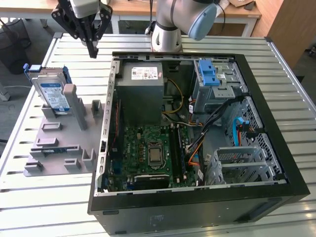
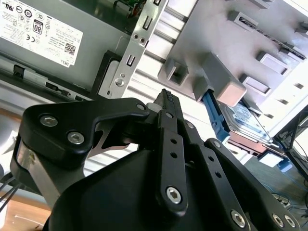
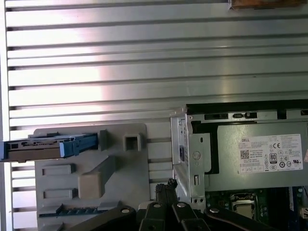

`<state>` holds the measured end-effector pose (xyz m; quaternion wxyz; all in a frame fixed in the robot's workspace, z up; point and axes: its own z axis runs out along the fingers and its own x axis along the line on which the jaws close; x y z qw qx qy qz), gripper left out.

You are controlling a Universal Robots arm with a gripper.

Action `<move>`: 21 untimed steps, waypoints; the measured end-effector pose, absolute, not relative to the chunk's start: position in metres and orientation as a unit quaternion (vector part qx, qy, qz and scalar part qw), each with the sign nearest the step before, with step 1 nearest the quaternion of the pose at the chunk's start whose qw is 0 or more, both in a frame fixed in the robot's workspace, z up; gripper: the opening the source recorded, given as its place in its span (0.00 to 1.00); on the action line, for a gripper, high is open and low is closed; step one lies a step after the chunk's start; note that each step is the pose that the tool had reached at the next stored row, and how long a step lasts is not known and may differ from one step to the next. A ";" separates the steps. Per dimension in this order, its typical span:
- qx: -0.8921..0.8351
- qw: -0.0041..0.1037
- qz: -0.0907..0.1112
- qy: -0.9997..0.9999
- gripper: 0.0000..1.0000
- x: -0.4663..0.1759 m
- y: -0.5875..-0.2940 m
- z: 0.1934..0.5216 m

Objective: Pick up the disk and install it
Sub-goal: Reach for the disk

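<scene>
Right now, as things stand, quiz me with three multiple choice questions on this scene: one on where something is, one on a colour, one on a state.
1. Where is the disk?
A. Lying flat inside the computer case.
B. Upright in the grey holder, at the exterior view's left of the case.
C. In the gripper.

2. What colour is the frame round the disk?
A. Blue.
B. Red.
C. Yellow.

3. The gripper is:
A. shut on the disk.
B. down inside the case.
C. shut and empty, above the table.

Answers:
1 B, the exterior view shows it standing in the holder outside the case.
2 A, blue edging shows in both wrist views.
3 C, its fingers meet with nothing between them, apart from the disk.
</scene>
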<state>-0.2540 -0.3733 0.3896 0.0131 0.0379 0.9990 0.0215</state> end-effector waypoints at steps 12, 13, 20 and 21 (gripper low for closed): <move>0.038 0.013 0.021 0.999 0.11 -0.265 -0.369 0.389; 0.038 0.013 0.021 0.999 0.11 -0.266 -0.369 0.389; 0.038 0.013 0.022 0.999 0.11 -0.272 -0.367 0.388; 0.038 0.013 0.021 0.999 0.11 -0.272 -0.367 0.388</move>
